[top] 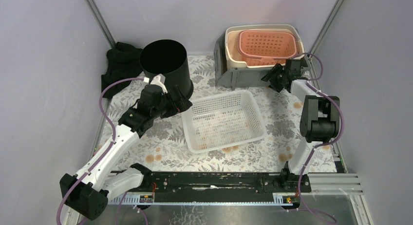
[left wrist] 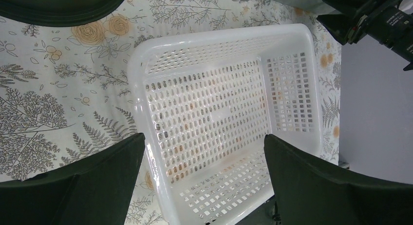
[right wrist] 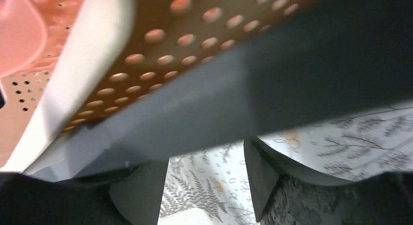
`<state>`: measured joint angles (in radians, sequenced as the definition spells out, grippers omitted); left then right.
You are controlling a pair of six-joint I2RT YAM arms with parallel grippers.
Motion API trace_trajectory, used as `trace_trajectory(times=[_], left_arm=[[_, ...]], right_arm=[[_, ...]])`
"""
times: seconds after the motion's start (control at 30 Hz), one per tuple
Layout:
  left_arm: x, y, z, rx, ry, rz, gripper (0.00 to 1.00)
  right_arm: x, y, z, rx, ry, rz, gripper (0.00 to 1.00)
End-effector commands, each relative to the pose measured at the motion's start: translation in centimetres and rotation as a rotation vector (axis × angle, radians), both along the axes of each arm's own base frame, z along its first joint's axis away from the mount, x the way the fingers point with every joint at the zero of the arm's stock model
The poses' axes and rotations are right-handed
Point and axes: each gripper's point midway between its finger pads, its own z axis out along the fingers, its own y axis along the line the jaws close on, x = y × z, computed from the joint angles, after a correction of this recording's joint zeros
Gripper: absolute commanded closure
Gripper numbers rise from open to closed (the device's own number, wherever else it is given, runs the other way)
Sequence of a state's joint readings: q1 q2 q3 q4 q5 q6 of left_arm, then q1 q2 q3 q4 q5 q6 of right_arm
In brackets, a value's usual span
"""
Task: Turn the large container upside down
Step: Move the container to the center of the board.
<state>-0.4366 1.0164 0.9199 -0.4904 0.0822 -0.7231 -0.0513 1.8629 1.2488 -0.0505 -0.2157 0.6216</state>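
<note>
We find the large grey plastic tub (top: 233,78) at upper right, with an orange perforated basket (top: 268,45) nested inside. Our right gripper (top: 273,79), jaws partly apart at its wall, grips nothing and could slip, dumping the basket. The left gripper (left wrist: 202,140) gapes wide.

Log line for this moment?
left hand open, facing white perforated plastic basket | right hand at rim of grey plastic bin, grip unclear | bin upright
</note>
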Motion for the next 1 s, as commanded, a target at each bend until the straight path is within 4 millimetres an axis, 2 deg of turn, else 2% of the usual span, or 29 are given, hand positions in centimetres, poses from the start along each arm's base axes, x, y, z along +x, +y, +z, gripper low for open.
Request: trace_trajectory(times=[0.0, 0.13, 0.27, 0.4, 0.53, 0.7, 0.97], left_arm=[[0.1, -0.1, 0.4, -0.006, -0.017, -0.007, 0.0], [0.0, 0.0, 0.6, -0.007, -0.021, -0.006, 0.0], [-0.2, 0.2, 0.4, -0.003, -0.019, -0.005, 0.0], [-0.4, 0.1, -0.3, 0.001, -0.001, -0.008, 0.0], [-0.3, 0.0, -0.7, 0.003, 0.01, -0.012, 0.0], [-0.4, -0.2, -0.9, 0.002, 0.016, -0.03, 0.0], [-0.8, -0.9, -0.2, -0.012, 0.012, -0.079, 0.0]], right_arm=[[1.6, 4.8, 1.5, 0.102, -0.056, 0.129, 0.36], [0.9, 6.5, 2.6, 0.085, -0.079, 0.181, 0.35], [-1.7, 5.6, 5.3, -0.015, -0.129, 0.18, 0.26], [-5.1, 4.5, 6.9, -0.101, -0.127, 0.215, 0.25], [-8.8, 4.5, 6.7, -0.135, -0.093, 0.283, 0.27], [-12.1, 5.2, 5.7, -0.132, -0.06, 0.394, 0.3], [-14.7, 6.8, 3.8, -0.093, -0.006, 0.484, 0.44]])
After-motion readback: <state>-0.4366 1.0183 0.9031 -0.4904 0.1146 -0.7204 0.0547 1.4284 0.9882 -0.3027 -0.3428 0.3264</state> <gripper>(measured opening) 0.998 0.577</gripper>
